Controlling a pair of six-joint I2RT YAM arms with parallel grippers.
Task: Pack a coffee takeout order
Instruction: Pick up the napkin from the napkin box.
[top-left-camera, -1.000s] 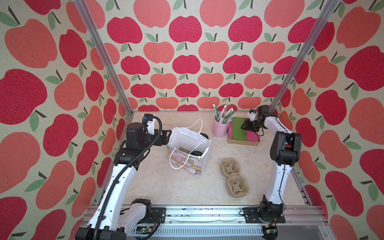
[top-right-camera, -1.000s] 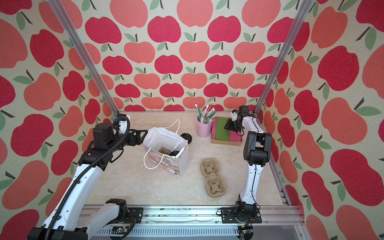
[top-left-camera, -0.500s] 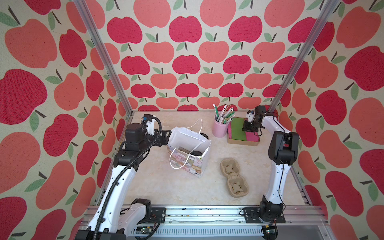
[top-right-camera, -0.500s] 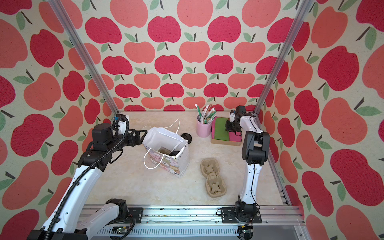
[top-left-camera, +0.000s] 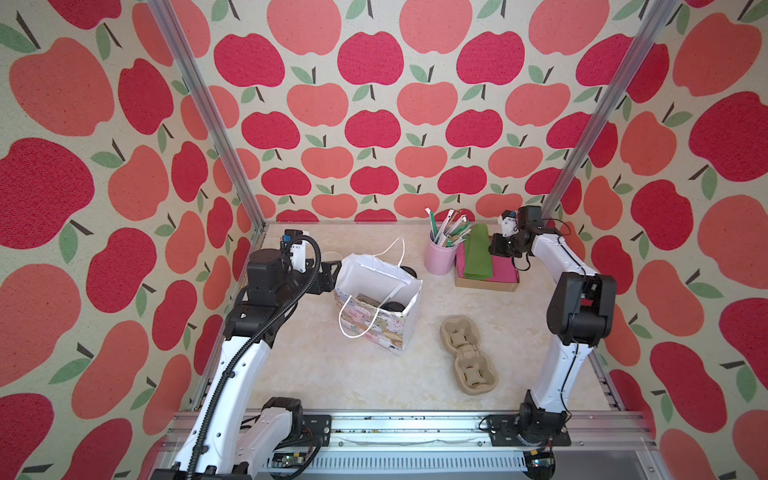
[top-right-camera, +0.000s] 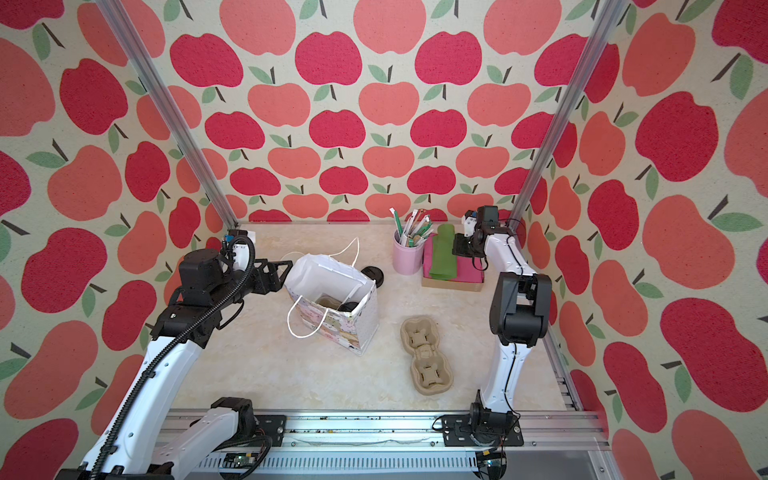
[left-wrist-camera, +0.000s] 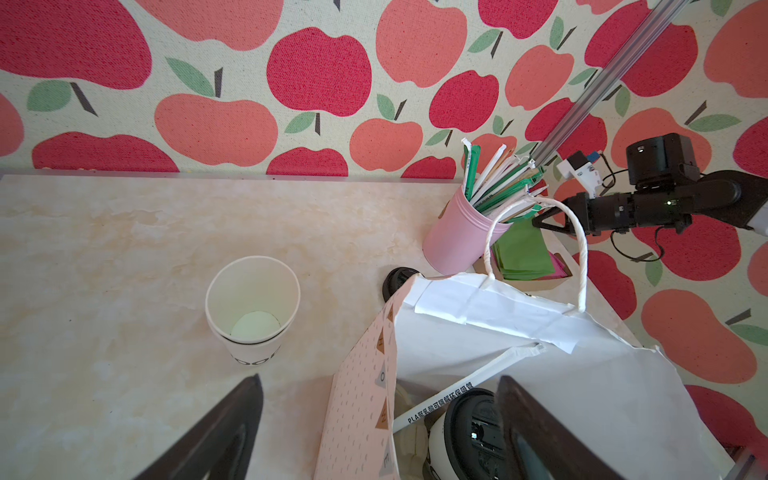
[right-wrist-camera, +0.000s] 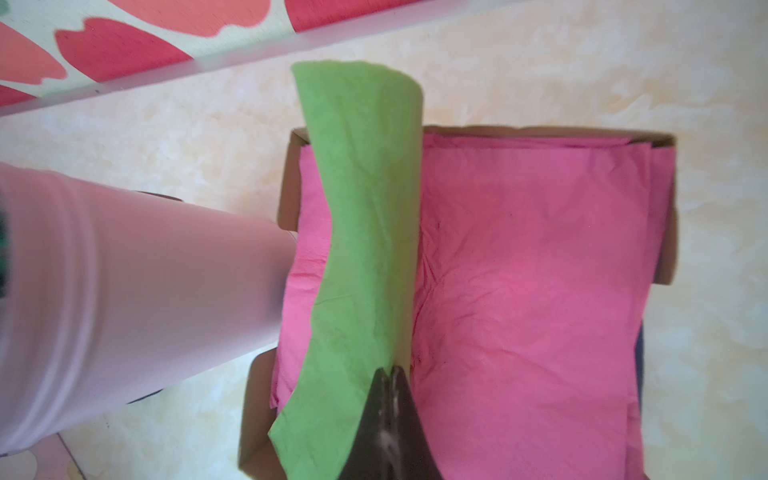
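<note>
A: Pinched tight between closed right fingers (right-wrist-camera: 376, 419): folded green paper napkin (right-wrist-camera: 365, 208), hanging over brown cardboard tray (top-left-camera: 486, 286) of pink paper napkins (right-wrist-camera: 540, 291). Next?

B: Lift straight and slow; watch for clinging pink sheets. Then swing to pastel-printed white paper bag (top-left-camera: 386, 332), straddled at its rim by wide-spread, empty left fingers (left-wrist-camera: 224, 428).

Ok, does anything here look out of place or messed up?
Yes: the paper bag has its white rim crumpled and folded over, and a black lid lies loose on the table behind it while a paper cup stands uncovered.
</note>
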